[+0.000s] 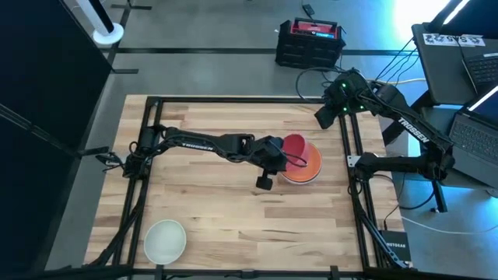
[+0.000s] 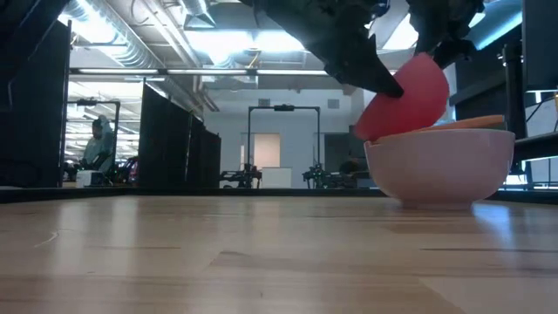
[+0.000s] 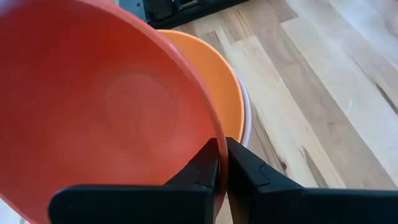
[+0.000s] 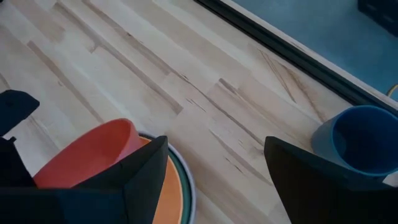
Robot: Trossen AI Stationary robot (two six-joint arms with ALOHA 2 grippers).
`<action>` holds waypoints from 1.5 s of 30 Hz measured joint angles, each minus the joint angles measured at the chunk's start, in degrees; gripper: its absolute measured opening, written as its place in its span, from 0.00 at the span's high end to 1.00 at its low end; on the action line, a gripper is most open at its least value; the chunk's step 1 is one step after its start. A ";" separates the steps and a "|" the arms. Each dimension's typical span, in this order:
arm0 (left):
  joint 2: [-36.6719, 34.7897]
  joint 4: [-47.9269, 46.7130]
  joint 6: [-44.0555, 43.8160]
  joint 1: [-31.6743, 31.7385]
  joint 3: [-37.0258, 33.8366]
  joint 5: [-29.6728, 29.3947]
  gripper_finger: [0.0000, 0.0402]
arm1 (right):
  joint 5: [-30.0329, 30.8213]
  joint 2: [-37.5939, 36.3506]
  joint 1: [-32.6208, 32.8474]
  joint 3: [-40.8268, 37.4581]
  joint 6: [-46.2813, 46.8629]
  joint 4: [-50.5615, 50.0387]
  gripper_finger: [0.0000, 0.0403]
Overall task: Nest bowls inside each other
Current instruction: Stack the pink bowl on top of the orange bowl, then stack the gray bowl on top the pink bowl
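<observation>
A red bowl (image 3: 93, 106) stands steeply tilted over a stack at the table's right middle, with my left gripper (image 3: 222, 155) shut on it. The stack is an orange bowl (image 3: 217, 81) inside a dark green one (image 4: 180, 180) inside a white one (image 2: 440, 166). In the low view the red bowl's (image 2: 405, 100) lower side dips behind the orange bowl's rim (image 2: 471, 124). A pale bowl (image 1: 165, 239) sits upright on its base near the front left. My right gripper (image 4: 217, 180) hangs open above the table's far right, touching nothing. My left gripper pinches the red bowl's rim (image 3: 216, 140) on the side nearest the arm, one finger (image 3: 202, 171) inside the bowl and the other (image 3: 252, 177) outside. The fingers come slanting down from the table's left. The bowl is tipped up on edge, its lower side inside the orange bowl.
A small dark blue cup (image 4: 360, 140) stands on the table near the far right edge, under my right arm. Black frame rails (image 1: 136, 187) run along the table's left, right and far sides. Bare wood lies between the stack and the pale bowl.
</observation>
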 joint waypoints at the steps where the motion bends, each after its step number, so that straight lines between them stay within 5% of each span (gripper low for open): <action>1: 0.00 0.10 0.01 0.01 0.00 0.02 0.97 | 0.02 0.00 -0.02 0.00 -0.01 0.00 0.37; 24: -0.79 -4.49 -2.40 0.16 -0.10 -0.20 0.64 | 0.01 0.00 -0.02 0.00 -0.64 0.28 0.37; 31: -12.13 -26.00 -11.10 -3.71 0.00 -0.35 0.64 | -5.33 -0.03 0.00 -1.16 -3.90 1.23 0.37; 39: -21.87 -59.26 -23.27 -17.07 -1.41 -0.95 0.69 | -13.54 -0.09 0.04 -9.08 -7.45 5.06 0.37; 45: -23.59 -58.89 -37.71 -30.25 -7.38 0.92 0.69 | -18.54 -0.09 1.36 -11.21 -6.88 9.48 0.37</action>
